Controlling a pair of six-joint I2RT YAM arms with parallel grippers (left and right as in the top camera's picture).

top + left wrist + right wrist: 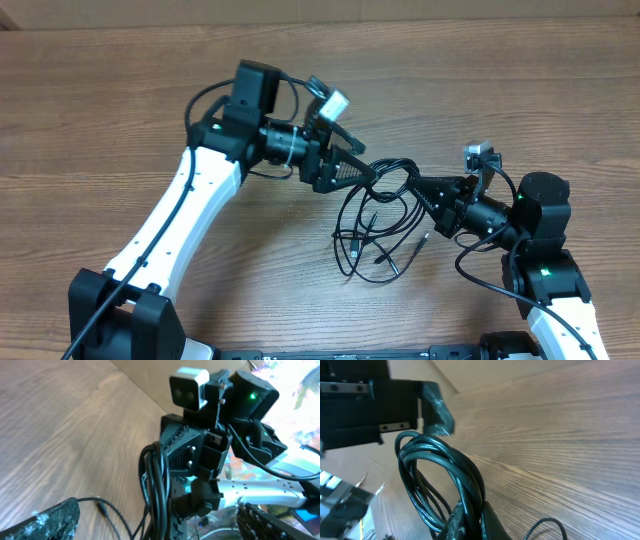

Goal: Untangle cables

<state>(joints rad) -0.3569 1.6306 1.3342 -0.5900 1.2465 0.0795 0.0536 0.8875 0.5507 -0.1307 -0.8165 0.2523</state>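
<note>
Two arms meet mid-worktop [120, 90]! Right jaws are clenched tight on a bunched loop of the cables [390, 170], holding it up off the wood. Left jaws stand released, spread wide just beside that loop and gripping nothing, one finger [437, 407] close to it. Loose black strands with small plug ends trail across the worktop below, between the two arms.

Cables [372, 228] on table [120, 90] centre, left gripper [366, 167] at their left, right gripper [420, 188] at their right.
</note>
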